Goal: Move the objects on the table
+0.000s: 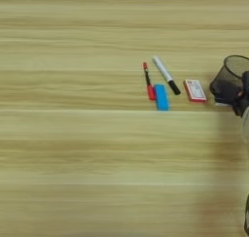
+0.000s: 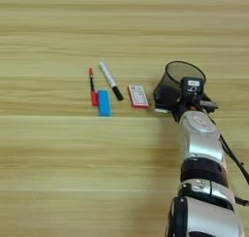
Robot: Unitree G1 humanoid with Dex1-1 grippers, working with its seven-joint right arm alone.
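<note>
Objects: red pen (image 2: 91,88), white marker (image 2: 110,80), blue block (image 2: 103,103) and card box (image 2: 138,96) lie in a loose row on the tabletop (image 2: 58,173), centre-left of the right eye view.
Container: black mesh cup (image 2: 182,75) stands just right of the card box; its contents cannot be made out.
Right gripper (image 2: 168,99): at the cup's near wall; the fingers are apart.
Risk: a sideways push could tip the light cup or nudge the card box.
</note>
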